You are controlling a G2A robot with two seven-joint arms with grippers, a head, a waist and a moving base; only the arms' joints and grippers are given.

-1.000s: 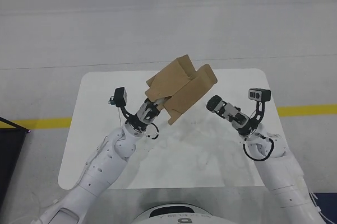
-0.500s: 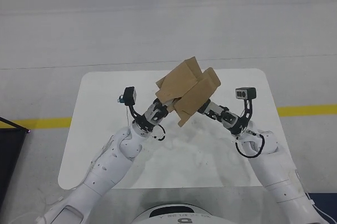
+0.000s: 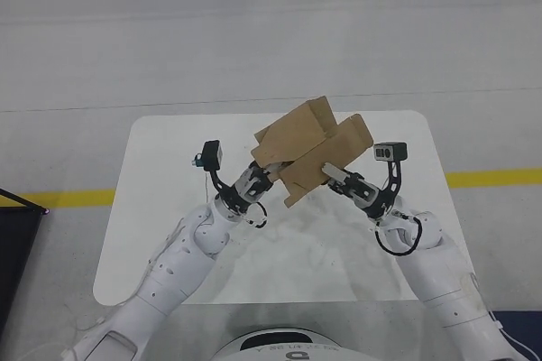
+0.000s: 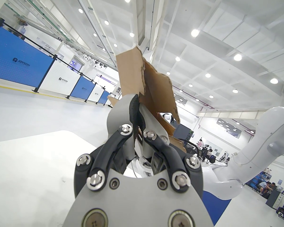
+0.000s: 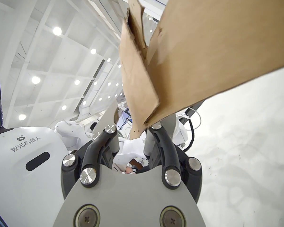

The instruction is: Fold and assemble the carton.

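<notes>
A brown, partly folded carton (image 3: 311, 149) hangs tilted above the far middle of the white table (image 3: 252, 262). My left gripper (image 3: 269, 171) is shut on a flap at the carton's lower left edge; in the left wrist view its fingers (image 4: 130, 112) pinch the cardboard (image 4: 153, 88). My right gripper (image 3: 330, 171) is at the carton's right underside. In the right wrist view its fingers (image 5: 108, 121) stand apart with a corner of the carton (image 5: 203, 48) between them, and one white finger lies over the panel in the top view.
The table is bare under and in front of the carton. A yellow floor line (image 3: 496, 177) runs beneath the table, and a dark frame (image 3: 4, 235) stands off its left side.
My right arm has come in leftward from about a hand's width away, and its fingers now straddle the carton's edge. The carton has shifted a little to the right in the left gripper.
</notes>
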